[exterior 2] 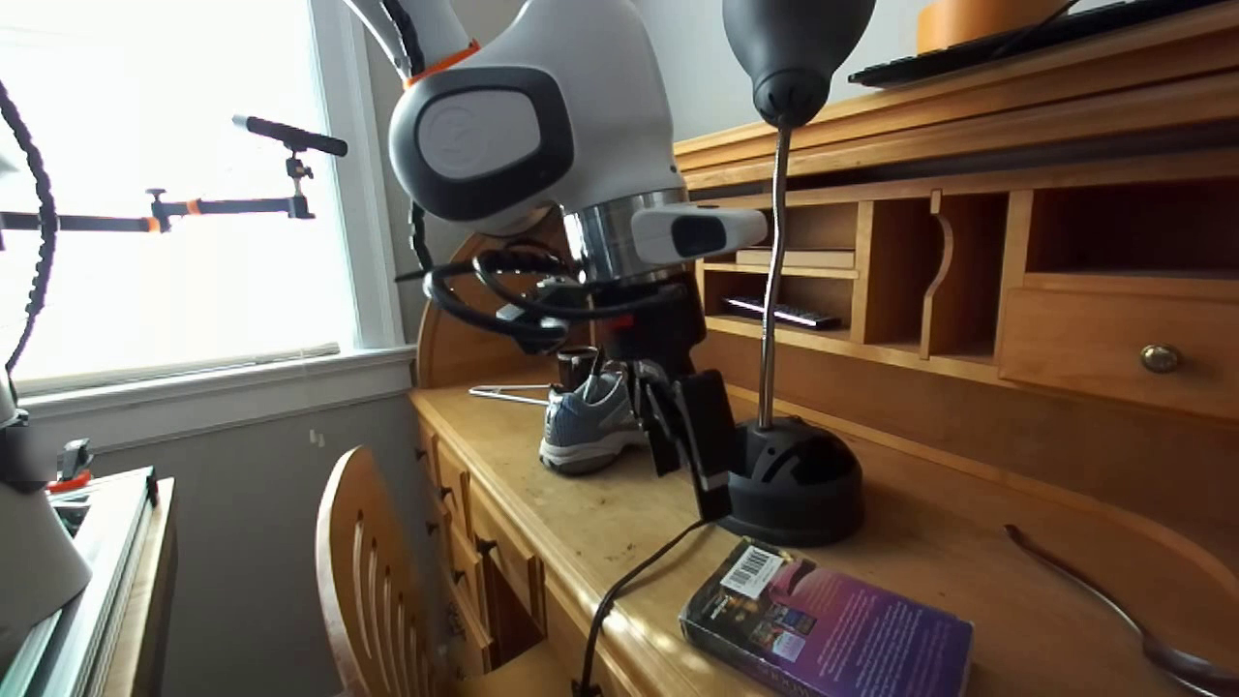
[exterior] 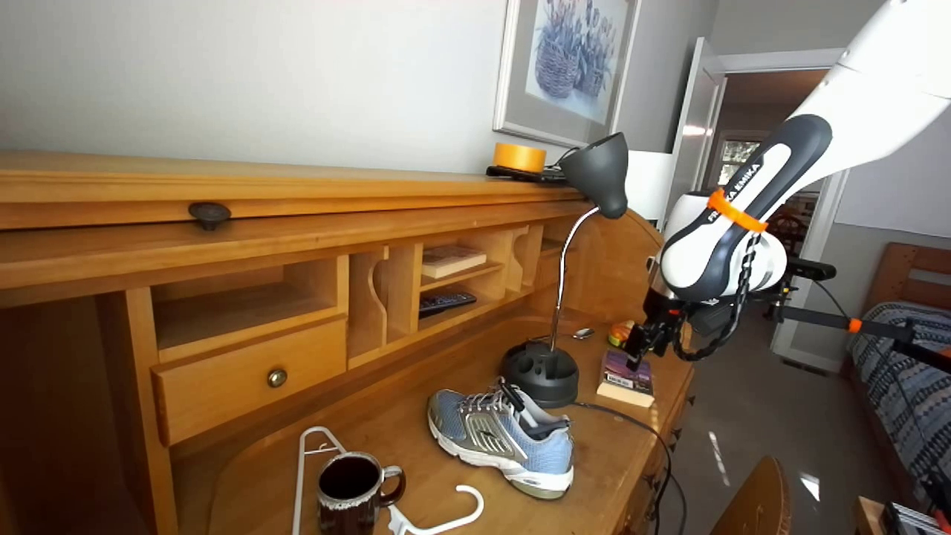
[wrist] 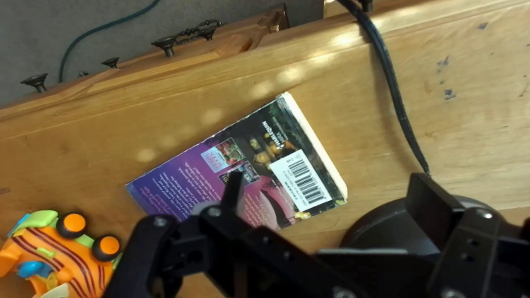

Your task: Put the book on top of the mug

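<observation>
The purple and dark book (exterior: pixel 625 375) lies flat on the desk near its front edge, barcode side up. It also shows in an exterior view (exterior 2: pixel 842 629) and in the wrist view (wrist: pixel 248 165). The dark brown mug (exterior: pixel 349 490) stands upright at the far end of the desk, touching or beside a white hanger. It is partly hidden behind the sneaker in an exterior view (exterior 2: pixel 577 364) and out of the wrist view. My gripper (wrist: pixel 331 194) is open and empty above the desk, over the book's barcode end and the lamp base; it shows in both exterior views (exterior: pixel 645 348) (exterior 2: pixel 689 474).
A black lamp (exterior: pixel 541 375) with a tall thin neck stands beside the book. A grey-blue sneaker (exterior: pixel 505 438) and white hanger (exterior: pixel 438 527) lie between book and mug. An orange toy (wrist: pixel 62 256), a spoon (exterior 2: pixel 1084 590) and a black cable (wrist: pixel 389 74) are near the book.
</observation>
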Action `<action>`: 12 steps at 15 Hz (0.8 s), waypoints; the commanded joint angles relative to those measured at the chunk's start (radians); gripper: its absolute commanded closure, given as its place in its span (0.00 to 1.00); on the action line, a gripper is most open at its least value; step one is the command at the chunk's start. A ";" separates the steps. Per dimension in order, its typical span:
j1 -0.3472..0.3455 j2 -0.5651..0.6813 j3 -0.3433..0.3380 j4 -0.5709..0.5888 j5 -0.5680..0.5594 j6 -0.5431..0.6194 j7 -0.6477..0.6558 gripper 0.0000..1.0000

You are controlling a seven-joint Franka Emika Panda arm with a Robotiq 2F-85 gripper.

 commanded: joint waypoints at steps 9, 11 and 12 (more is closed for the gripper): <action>-0.098 0.234 0.082 0.161 -0.009 0.161 0.018 0.00; -0.119 0.245 0.110 0.176 -0.004 0.155 0.012 0.00; -0.132 0.248 0.128 0.182 0.002 0.151 0.010 0.00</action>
